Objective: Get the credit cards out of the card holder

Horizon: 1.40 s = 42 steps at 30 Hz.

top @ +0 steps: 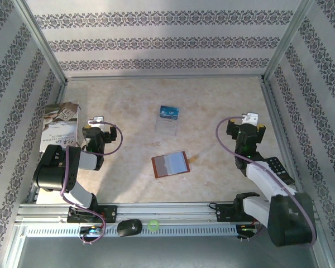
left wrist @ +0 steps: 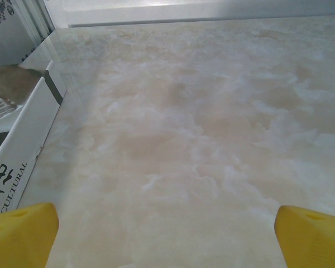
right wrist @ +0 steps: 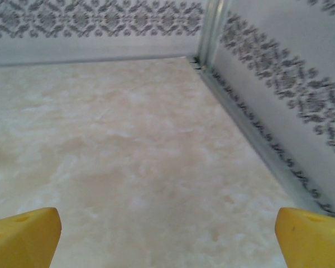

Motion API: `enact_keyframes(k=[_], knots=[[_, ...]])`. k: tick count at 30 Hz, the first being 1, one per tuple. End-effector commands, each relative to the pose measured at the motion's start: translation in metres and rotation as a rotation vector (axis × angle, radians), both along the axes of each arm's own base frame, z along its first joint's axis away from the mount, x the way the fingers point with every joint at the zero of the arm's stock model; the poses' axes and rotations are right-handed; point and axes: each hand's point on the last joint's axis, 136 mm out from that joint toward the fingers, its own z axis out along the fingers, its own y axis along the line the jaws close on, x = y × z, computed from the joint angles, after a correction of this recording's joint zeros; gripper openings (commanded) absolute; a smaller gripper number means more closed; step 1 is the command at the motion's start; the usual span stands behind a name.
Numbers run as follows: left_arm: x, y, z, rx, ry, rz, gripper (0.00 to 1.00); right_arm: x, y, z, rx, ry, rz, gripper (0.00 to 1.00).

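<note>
The card holder [top: 170, 164], reddish-brown with a grey-blue inside, lies open and flat near the middle of the table, its snap tab [top: 192, 159] pointing right. Farther back, a blue credit card [top: 168, 111] rests on the far end of a pale translucent sheet [top: 167, 125]. My left gripper [top: 97, 127] hovers open well to the left of the holder, with bare table between its yellow fingertips [left wrist: 22, 234]. On the far right, my right gripper [top: 245, 127] is also open, and nothing sits between its fingertips [right wrist: 310, 234]. Both grippers [left wrist: 167, 237] [right wrist: 167, 237] face the back wall.
A white-grey printed box [top: 58, 127] [left wrist: 17, 134] lies by the left wall, close to my left gripper. A black keypad device [top: 279, 167] sits by the right wall. A black mouse [top: 129, 227] and a green ball [top: 153, 225] rest on the front rail. Patterned walls [right wrist: 285, 84] enclose the table.
</note>
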Motion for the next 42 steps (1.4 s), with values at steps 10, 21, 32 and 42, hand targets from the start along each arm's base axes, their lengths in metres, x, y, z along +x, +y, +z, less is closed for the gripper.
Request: enact_keyframes(k=[10, 21, 32, 42], knots=[[0.007, 0.001, 0.014, -0.022, -0.065, 0.002, 0.99, 0.041, 0.022, -0.043, 0.054, -0.103, 0.145, 0.98], [0.007, 0.001, 0.014, -0.022, -0.063, 0.001, 0.99, 0.048, 0.022, -0.041, 0.062, -0.082, 0.143, 0.98], [0.007, 0.001, 0.013, -0.023, -0.063, 0.002, 0.99, 0.048, 0.021, -0.041, 0.060, -0.083, 0.139, 0.98], [0.007, 0.001, 0.014, -0.020, -0.061, -0.002, 0.99, 0.048, 0.021, -0.041, 0.061, -0.084, 0.139, 0.98]])
